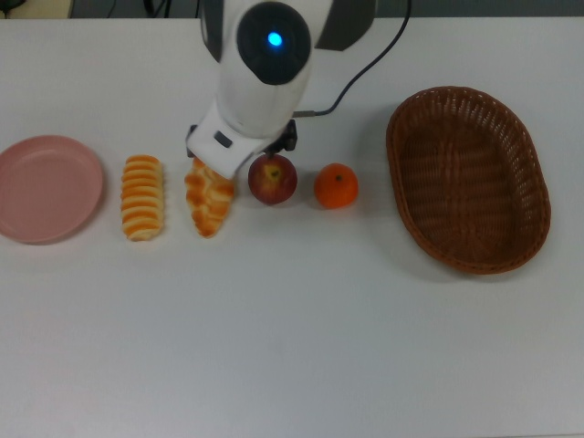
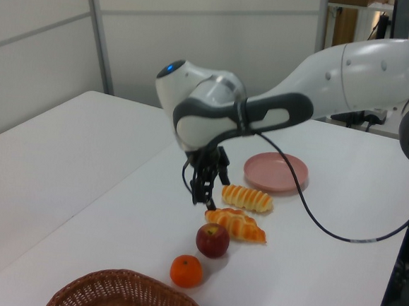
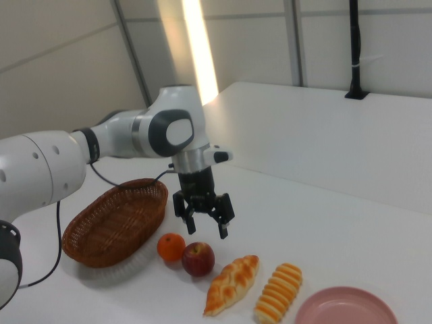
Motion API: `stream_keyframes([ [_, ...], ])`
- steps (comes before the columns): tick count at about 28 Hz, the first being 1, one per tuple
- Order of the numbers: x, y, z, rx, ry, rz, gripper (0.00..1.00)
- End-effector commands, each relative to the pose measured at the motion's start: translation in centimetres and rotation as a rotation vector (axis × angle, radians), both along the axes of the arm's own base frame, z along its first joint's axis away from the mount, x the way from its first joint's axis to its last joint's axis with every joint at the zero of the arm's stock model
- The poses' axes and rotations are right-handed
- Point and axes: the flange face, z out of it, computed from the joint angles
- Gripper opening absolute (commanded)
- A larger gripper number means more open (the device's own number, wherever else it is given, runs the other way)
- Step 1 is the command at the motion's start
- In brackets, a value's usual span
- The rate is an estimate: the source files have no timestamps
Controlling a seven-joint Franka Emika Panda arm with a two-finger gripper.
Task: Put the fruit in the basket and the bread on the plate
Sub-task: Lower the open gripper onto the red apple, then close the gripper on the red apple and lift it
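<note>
Nothing is placed yet: the dark red apple (image 1: 272,179), bright orange tangerine (image 1: 336,186), ribbed striped pastry (image 1: 142,197) and braided pastry (image 1: 210,196) lie on the white worktop (image 1: 292,347) between the dark brown woven wicker basket (image 1: 470,246) and the round pink plate (image 1: 46,187). The gripper (image 3: 204,221) hangs above the apple, jaws apart.

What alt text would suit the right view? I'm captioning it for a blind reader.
A white robot arm holds its open gripper just above a red apple on a white table. Along the front run an orange, the apple, two breads and a pink plate; an empty wicker basket sits at the right view's left.
</note>
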Motion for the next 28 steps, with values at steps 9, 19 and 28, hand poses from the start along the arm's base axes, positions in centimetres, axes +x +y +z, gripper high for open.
stream_keyframes([
  [9,-1.2,3.8,-5.9,-0.103,-0.005,0.063,1.00],
  [19,-1.6,6.1,-5.7,-0.100,-0.010,0.078,1.00],
  [28,-1.5,6.2,-5.3,-0.093,-0.018,0.080,1.00],
])
